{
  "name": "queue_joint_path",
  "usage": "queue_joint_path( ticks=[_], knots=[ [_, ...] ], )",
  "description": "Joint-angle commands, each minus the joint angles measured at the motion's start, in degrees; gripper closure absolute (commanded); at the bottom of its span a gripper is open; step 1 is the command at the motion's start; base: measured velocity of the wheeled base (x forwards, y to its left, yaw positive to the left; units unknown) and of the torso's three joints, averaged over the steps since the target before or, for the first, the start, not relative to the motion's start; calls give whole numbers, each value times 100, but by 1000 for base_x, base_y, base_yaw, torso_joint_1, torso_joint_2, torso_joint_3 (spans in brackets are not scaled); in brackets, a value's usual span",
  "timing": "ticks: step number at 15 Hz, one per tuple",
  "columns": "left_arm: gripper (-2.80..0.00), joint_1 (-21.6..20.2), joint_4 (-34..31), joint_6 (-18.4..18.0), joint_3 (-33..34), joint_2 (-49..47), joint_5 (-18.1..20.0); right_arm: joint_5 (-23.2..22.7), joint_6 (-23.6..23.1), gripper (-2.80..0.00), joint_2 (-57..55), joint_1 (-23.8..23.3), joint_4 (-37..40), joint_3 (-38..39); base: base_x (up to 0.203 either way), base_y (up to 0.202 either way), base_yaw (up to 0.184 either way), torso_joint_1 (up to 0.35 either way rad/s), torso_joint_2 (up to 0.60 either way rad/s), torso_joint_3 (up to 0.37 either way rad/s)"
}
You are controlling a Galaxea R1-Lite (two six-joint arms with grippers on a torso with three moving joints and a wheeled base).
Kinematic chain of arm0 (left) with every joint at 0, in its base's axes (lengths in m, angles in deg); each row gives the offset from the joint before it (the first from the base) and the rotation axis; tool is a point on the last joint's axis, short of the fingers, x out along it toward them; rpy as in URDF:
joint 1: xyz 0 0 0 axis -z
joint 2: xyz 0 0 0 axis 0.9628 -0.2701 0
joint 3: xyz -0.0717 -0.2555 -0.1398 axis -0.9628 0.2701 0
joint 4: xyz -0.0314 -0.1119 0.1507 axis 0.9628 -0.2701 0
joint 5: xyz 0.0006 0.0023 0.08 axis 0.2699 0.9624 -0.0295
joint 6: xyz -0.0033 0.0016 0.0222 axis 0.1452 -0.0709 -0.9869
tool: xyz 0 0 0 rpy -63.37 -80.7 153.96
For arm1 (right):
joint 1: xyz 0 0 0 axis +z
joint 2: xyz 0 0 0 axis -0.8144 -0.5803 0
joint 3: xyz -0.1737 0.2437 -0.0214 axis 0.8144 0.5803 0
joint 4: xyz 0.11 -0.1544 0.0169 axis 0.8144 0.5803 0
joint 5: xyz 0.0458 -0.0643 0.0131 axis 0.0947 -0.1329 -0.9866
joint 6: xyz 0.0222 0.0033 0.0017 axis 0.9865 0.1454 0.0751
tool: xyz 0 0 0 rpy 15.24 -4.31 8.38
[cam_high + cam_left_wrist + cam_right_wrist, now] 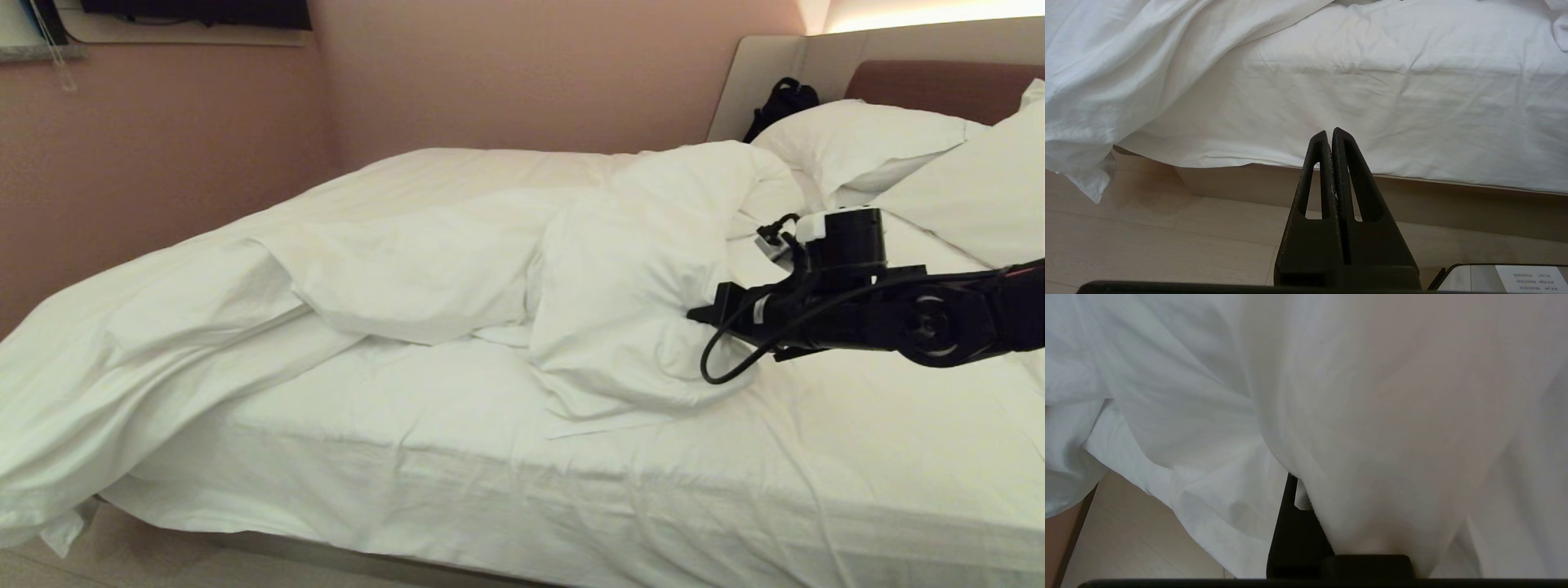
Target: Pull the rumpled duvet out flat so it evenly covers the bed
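The duvet (620,278) lies rumpled in a heap across the middle of the bed (490,457), and one end spills off the left corner toward the floor. My right gripper (695,314) reaches in from the right, with its tips pressed into the heap's near fold. In the right wrist view the duvet cloth (1392,437) drapes over the jaws, and only one black finger (1290,526) shows; the gripper is shut on the duvet. My left gripper (1329,131) hangs shut and empty beside the mattress side (1392,102), above the floor.
Two white pillows (865,139) (980,188) lean on the headboard (939,82) at the right. A black bag (780,102) sits behind them. A pink wall runs along the bed's far side. The platform base (1453,200) and wooden floor (1147,245) lie below the mattress.
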Motion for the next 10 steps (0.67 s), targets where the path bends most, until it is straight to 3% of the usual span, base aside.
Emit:
queue_joint_path(
  ticks=[1,10],
  knots=[
    [0,-2,-3,-1,0,0,-1,11,19,0,229,-50,590,38,0,0,0,0,0,0],
    [0,-2,-3,-1,0,0,-1,244,167,0,1352,-109,796,895,0,0,0,0,0,0]
  ],
)
